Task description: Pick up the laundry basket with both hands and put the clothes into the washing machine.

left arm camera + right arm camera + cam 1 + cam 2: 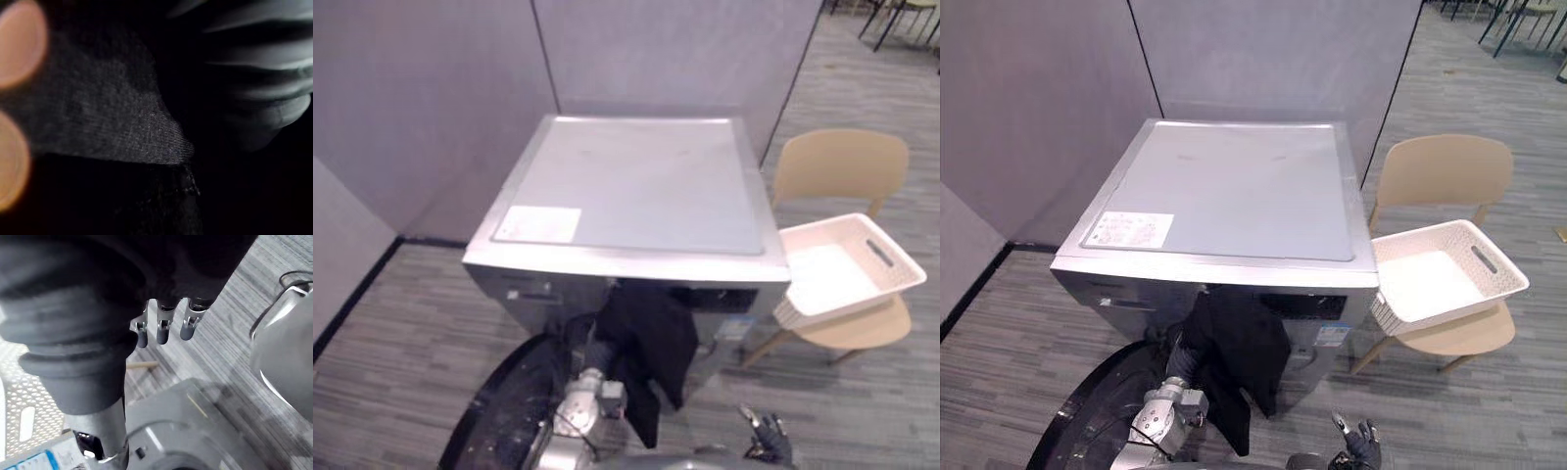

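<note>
Status: basket [847, 269] empty beside washing machine [636, 186], dark garment [646, 343] not yet fully in its mouth; left robot hand [1181, 360] grip can't tell, right robot hand [769, 441] slack-open, empty.

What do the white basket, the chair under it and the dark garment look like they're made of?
Basket: likely white plastic, matte, with perforated walls. Chair: probably pale wood, with a smooth curved back. Garment: soft black knit fabric, draping in folds.

One each: washer [636, 186], basket [822, 279], chair [842, 162], garment [646, 343]
</note>
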